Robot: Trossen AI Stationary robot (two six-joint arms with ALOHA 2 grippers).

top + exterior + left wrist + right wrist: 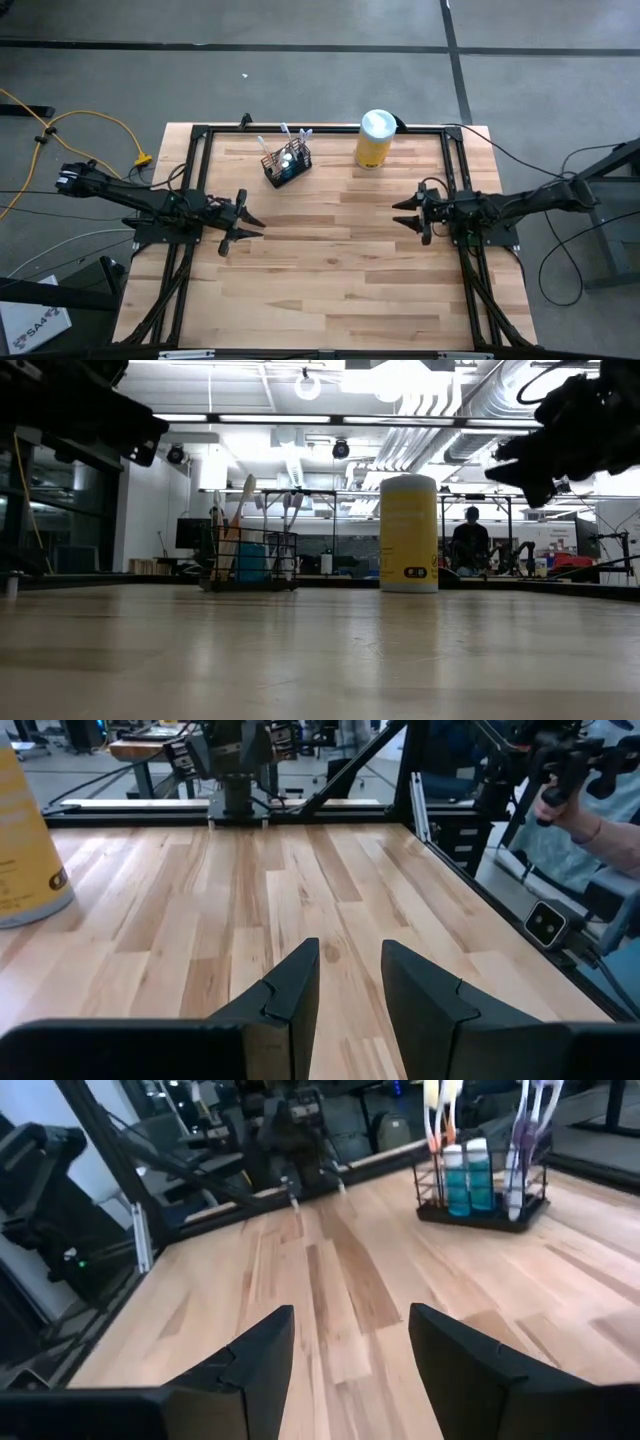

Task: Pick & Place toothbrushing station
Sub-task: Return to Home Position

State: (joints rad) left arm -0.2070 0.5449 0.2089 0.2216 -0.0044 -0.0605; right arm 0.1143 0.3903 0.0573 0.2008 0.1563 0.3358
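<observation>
The toothbrushing station (287, 163) is a small black wire-mesh holder with toothbrushes and blue bottles in it. It stands on its base on the wooden table, toward the far left. It also shows in the low view (250, 555) and the right wrist view (482, 1175). My left gripper (250, 228) is open and empty above the table's left side, near of the holder. My right gripper (403, 214) is open and empty above the table's right side. Its fingers show in the right wrist view (350, 1350); the left gripper's fingers show in the left wrist view (350, 985).
A yellow cylindrical canister (375, 139) with a white lid stands at the far edge, right of the holder. A black frame (320, 130) runs along the table's edges. A person's hand (560, 805) shows beyond the table's near side. The table's middle lies bare.
</observation>
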